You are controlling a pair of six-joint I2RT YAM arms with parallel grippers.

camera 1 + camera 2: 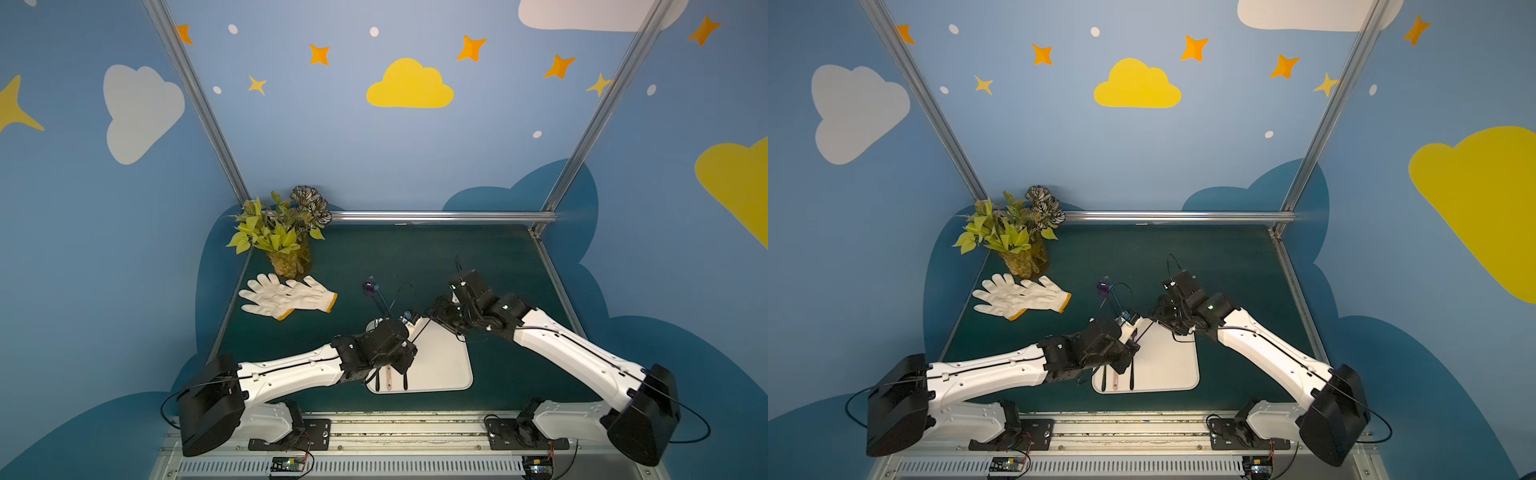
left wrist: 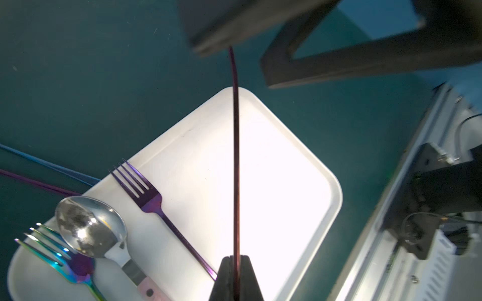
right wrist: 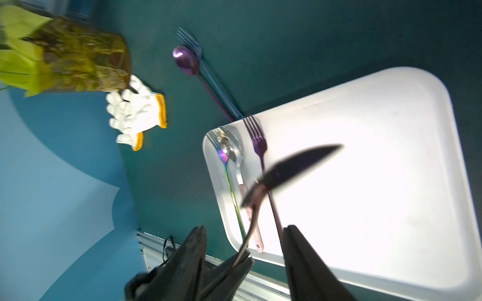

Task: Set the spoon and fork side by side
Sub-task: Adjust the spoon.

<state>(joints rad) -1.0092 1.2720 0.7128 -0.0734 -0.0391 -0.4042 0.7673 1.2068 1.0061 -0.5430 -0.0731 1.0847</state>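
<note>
Passing purple spoon (image 3: 300, 166) across, we judge | left fingers (image 2: 224, 281) pinch its handle, lower centre of frame | right fingers (image 3: 302, 255) parted, seemingly clear of it (blurred) | next: we lay it beside purple fork (image 2: 148, 192) on white tray (image 2: 287, 182), handles parallel

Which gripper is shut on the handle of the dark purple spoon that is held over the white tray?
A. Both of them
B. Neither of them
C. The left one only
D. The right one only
C: in the left wrist view the left gripper pinches the thin handle of the dark purple spoon, while in the right wrist view the right gripper stands open, its fingers clear of the handle.
</note>
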